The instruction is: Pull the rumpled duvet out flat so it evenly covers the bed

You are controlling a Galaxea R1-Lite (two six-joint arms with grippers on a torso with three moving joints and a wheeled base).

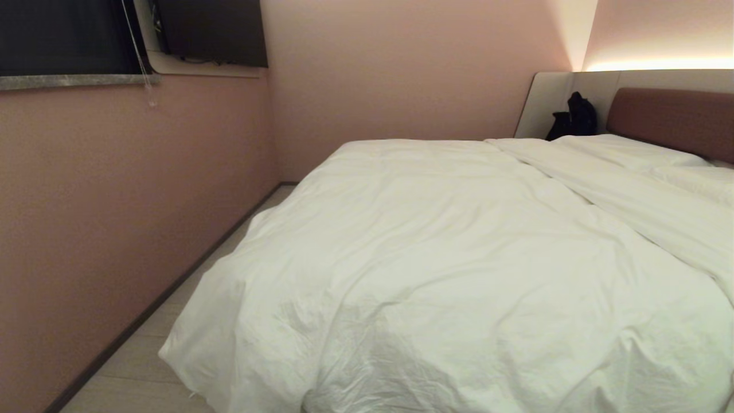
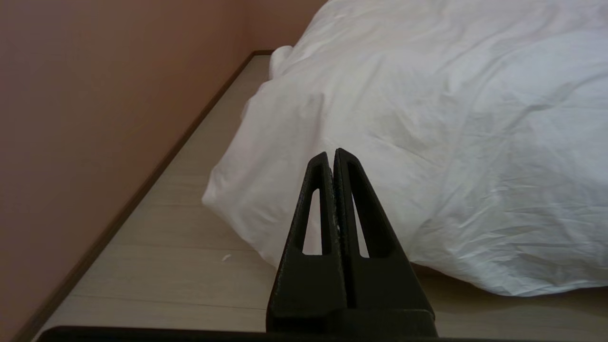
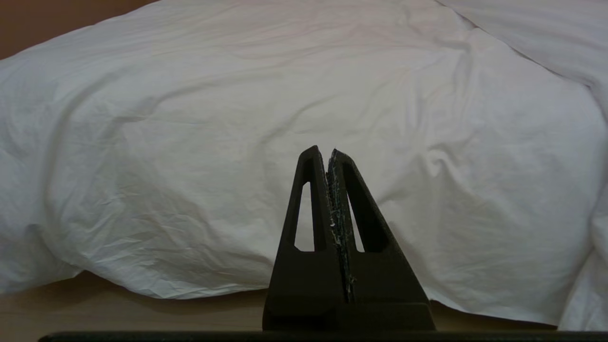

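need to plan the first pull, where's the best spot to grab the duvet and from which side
Probably the duvet at its drooping corner by the pink wall, coming from the foot of the bed. There the fabric hangs past the bed over the floor with its edge free, so fingers can close around it. The left gripper, now shut, sits nearest.

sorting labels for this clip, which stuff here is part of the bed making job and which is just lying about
Job: duvet, bed, left gripper and right gripper, both shut and clear of the duvet.
Lying about: black bag beside the headboard, window blind cord, wall-mounted screen.
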